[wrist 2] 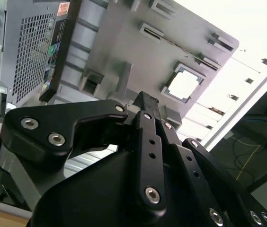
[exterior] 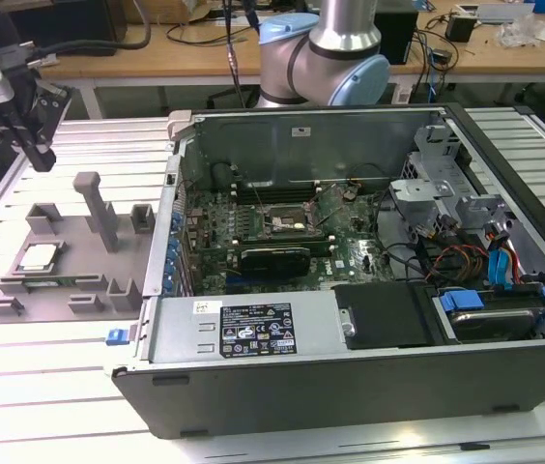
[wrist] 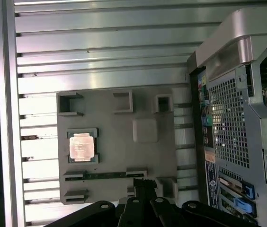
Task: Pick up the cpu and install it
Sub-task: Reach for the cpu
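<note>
One shiny, square cpu (wrist: 81,145) sits flat in a recess of the matte grey plastic fixture (wrist: 124,156). That's on the ribbed aluminium surface (wrist: 100,47), right beside the open metal case (wrist: 228,118). The black, bolted end effector (wrist 2: 146,100) hangs above the fixture, apart from the cpu. It's pressed together.
</note>
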`<state>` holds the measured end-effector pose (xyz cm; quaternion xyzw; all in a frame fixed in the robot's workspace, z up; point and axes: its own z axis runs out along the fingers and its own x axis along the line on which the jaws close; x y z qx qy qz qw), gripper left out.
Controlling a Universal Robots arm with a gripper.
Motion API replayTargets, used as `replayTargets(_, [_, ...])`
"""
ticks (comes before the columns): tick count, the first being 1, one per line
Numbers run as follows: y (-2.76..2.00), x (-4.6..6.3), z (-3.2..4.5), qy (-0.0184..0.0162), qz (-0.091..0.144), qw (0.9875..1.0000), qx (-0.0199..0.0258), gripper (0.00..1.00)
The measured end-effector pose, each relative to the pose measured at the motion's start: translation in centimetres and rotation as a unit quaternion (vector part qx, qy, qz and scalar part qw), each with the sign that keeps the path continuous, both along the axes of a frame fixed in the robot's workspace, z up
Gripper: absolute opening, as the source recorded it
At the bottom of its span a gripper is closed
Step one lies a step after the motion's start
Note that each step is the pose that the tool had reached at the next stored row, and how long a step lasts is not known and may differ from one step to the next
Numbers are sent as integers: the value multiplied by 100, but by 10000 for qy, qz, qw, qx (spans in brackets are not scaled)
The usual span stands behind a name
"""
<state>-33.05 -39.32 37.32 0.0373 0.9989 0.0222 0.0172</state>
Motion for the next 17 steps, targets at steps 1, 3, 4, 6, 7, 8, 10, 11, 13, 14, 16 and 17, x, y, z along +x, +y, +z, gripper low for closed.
replayTargets(1, [15, -13, -24, 8, 0, 10000, 0, 11])
replayTargets(3, [35, -36, -49, 13, 0, 10000, 1, 11])
replayTargets(4, [43, -52, -60, 15, 0, 10000, 1, 11])
replayTargets(6, [59, -92, -83, 18, -1, 10000, 0, 11])
replayTargets(7, [64, -110, -93, 18, 0, 10000, 0, 11])
replayTargets(8, [72, -143, -111, 18, 0, 10000, 1, 11])
replayTargets(10, [81, -182, -135, 19, 0, 10000, 1, 11])
replayTargets(11, [86, -206, -151, 20, 0, 10000, 0, 11])
replayTargets(13, [99, -262, -192, 21, 0, 10000, 0, 11])
replayTargets(14, [104, -276, -204, 22, 0, 10000, 0, 11])
replayTargets(16, [116, -306, -234, 25, 0, 10000, 0, 11])
replayTargets(17, [125, -328, -255, 28, 0, 10000, 0, 11])
